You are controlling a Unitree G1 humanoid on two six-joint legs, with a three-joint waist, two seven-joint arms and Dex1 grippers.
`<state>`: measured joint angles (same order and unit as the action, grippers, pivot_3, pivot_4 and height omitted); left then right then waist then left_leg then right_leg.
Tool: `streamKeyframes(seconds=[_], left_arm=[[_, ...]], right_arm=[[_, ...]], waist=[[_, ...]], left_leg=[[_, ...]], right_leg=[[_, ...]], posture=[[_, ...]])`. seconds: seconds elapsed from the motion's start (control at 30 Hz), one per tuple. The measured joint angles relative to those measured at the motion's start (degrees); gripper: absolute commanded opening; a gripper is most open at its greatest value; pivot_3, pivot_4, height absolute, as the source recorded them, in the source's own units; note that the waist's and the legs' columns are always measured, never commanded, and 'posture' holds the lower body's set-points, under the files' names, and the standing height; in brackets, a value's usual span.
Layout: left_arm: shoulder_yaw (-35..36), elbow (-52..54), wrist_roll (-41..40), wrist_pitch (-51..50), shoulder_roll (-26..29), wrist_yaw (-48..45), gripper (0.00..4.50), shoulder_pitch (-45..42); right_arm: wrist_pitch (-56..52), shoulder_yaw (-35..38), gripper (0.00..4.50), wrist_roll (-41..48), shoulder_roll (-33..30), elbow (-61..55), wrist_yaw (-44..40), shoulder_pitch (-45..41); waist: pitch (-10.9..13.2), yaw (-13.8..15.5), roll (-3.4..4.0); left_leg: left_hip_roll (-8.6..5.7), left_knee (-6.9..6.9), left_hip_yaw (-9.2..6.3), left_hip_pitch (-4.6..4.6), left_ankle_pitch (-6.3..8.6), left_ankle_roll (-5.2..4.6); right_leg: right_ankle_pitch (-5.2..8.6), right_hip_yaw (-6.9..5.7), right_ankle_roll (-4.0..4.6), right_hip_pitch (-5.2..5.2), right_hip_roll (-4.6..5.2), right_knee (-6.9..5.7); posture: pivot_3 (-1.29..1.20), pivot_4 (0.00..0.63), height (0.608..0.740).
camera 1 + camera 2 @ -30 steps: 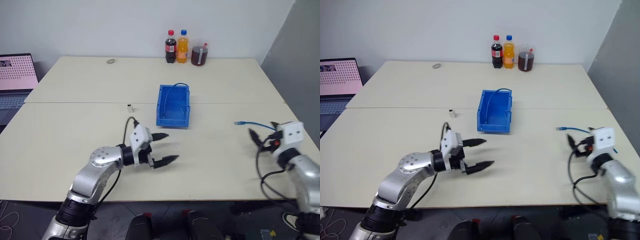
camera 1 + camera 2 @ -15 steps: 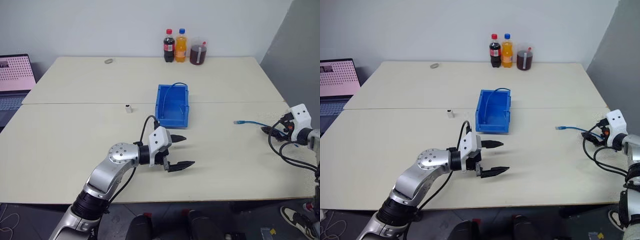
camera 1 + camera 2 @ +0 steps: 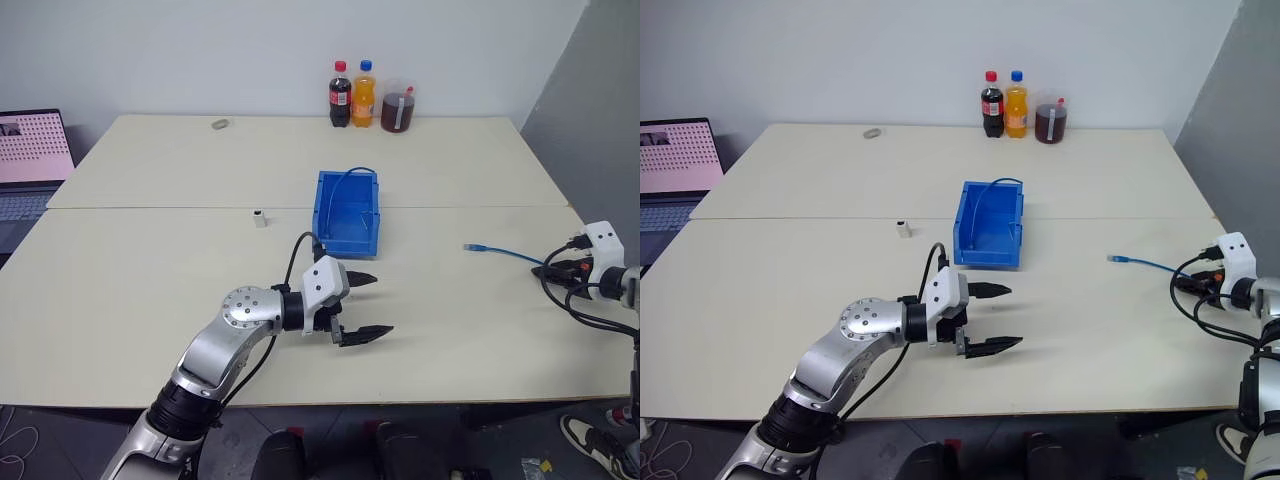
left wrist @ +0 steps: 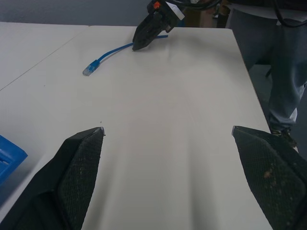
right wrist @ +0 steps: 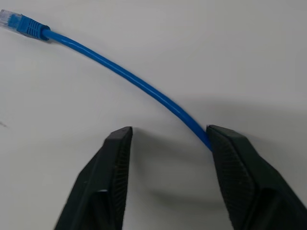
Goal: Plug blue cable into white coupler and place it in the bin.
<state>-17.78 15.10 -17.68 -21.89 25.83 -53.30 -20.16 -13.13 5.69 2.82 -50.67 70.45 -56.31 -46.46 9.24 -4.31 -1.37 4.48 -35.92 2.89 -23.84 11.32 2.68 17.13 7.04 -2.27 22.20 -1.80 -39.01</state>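
The blue cable (image 3: 500,251) lies on the table at the right, its plug (image 3: 1114,259) pointing toward the middle. My right gripper (image 5: 168,136) is low over the cable's far end near the table's right edge. It is open, with the cable (image 5: 144,86) running between its fingers and against one finger (image 5: 230,163). The white coupler (image 3: 259,216) stands alone left of the blue bin (image 3: 325,235). My left gripper (image 3: 380,303) hovers open and empty in front of the bin, pointing right.
A second thin blue cable (image 3: 345,180) arcs inside the bin. Two bottles (image 3: 340,92) and a jar of dark liquid (image 3: 397,108) stand at the table's back edge, with a small greyish ring (image 3: 219,123) further left. A laptop (image 3: 30,150) sits at the far left.
My right gripper has moved right and down along the blue cable toward the table's edge. My left gripper has shifted right in front of the bin. The cable, coupler and bin have stayed put.
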Motion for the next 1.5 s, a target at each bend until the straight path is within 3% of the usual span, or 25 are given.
streamKeyframes(seconds=[0.23, 0.43, 0.53, 0.7, 0.83, 0.97, 1.17, 1.4, 1.5], left_arm=[[0.00, 0.00, -0.42, -0.41, -0.06, -1.29, 4.50, 0.05], [2.32, 5.29, -5.87, -5.24, 7.36, -5.19, 4.50, 8.15], [6.41, 7.51, -6.85, -4.99, 13.36, -6.61, 4.50, 16.44], [13.56, 4.10, -6.63, -2.20, 15.54, -5.70, 4.50, 20.84], [15.99, -1.79, -3.74, 2.40, 15.88, -4.78, 4.50, 19.32], [14.13, -0.65, -3.69, 3.59, 13.54, -4.95, 4.50, 16.59], [10.98, 1.63, -3.72, 3.47, 11.53, -4.99, 4.50, 14.57], [5.52, 4.99, -2.89, 2.03, 6.98, -3.44, 4.50, 10.66], [2.06, 5.36, -1.73, 0.59, 4.75, -2.29, 4.50, 7.79]], right_arm=[[2.06, 0.52, 0.06, 0.67, -0.81, -2.57, -2.43, 3.06], [4.58, 0.14, 0.06, 0.96, -1.28, -9.54, -8.60, 7.78], [3.28, 0.00, 0.06, 2.98, -2.82, -20.40, -13.49, 12.40], [-3.75, 0.59, 0.06, 8.11, -3.06, -40.28, -16.72, 19.41], [-5.49, 1.77, 0.06, 10.05, -0.96, -48.72, -13.11, 21.05], [0.32, 2.94, 0.59, 9.24, 1.27, -46.57, -6.14, 20.97], [6.31, 5.57, 2.04, 7.44, -0.32, -38.22, -0.15, 21.27], [4.33, 10.28, 4.05, 8.18, -1.69, -31.74, 4.02, 24.99], [1.89, 11.36, 4.41, 9.27, -2.13, -28.67, 4.47, 25.56]], waist=[[0.00, -0.14, 0.00], [0.08, -0.86, 0.15], [0.13, -0.82, 0.28], [0.16, -0.19, 0.30], [0.17, -0.11, 0.27], [0.18, 0.30, 0.26], [0.17, 0.86, 0.26], [0.17, 1.03, 0.26], [0.17, 0.99, 0.27]], left_leg=[[0.00, -0.01, 0.00, 0.01, 0.00, 0.00], [0.01, 0.05, 0.00, 0.02, 0.02, -0.03], [0.05, 0.06, 0.00, 0.07, 0.02, -0.04], [0.03, 0.01, -0.02, 0.06, 0.03, -0.04], [-0.02, -0.06, 0.07, 0.02, 0.02, -0.04], [-0.16, -0.04, 0.14, -0.05, 0.04, -0.06], [-0.14, 0.00, 0.15, -0.05, 0.06, -0.10], [-0.21, -0.05, 0.15, -0.03, 0.07, -0.13], [-0.26, -0.05, 0.14, -0.01, 0.07, -0.13]], right_leg=[[0.02, 0.00, -0.03, -0.01, 0.00, 0.00], [0.05, 0.07, -0.05, 0.05, -0.01, -0.02], [0.16, 0.06, -0.19, 0.04, -0.01, -0.04], [0.18, -0.04, -0.19, 0.03, 0.13, -0.06], [0.20, 0.00, -0.16, 0.06, 0.19, -0.04], [0.05, 0.01, -0.43, 0.08, 0.34, 0.00], [0.11, 0.01, -0.33, 0.09, 0.31, 0.00], [0.11, 0.06, -0.44, 0.03, 0.34, 0.00], [0.08, 0.09, -0.48, 0.01, 0.34, -0.01]], posture=[[0.00, 0.150, 0.740], [0.00, 0.150, 0.740], [0.00, 0.150, 0.740], [0.00, 0.150, 0.740], [0.00, 0.150, 0.740], [0.00, 0.150, 0.740], [0.00, 0.150, 0.740], [0.00, 0.150, 0.740], [0.00, 0.150, 0.740]])
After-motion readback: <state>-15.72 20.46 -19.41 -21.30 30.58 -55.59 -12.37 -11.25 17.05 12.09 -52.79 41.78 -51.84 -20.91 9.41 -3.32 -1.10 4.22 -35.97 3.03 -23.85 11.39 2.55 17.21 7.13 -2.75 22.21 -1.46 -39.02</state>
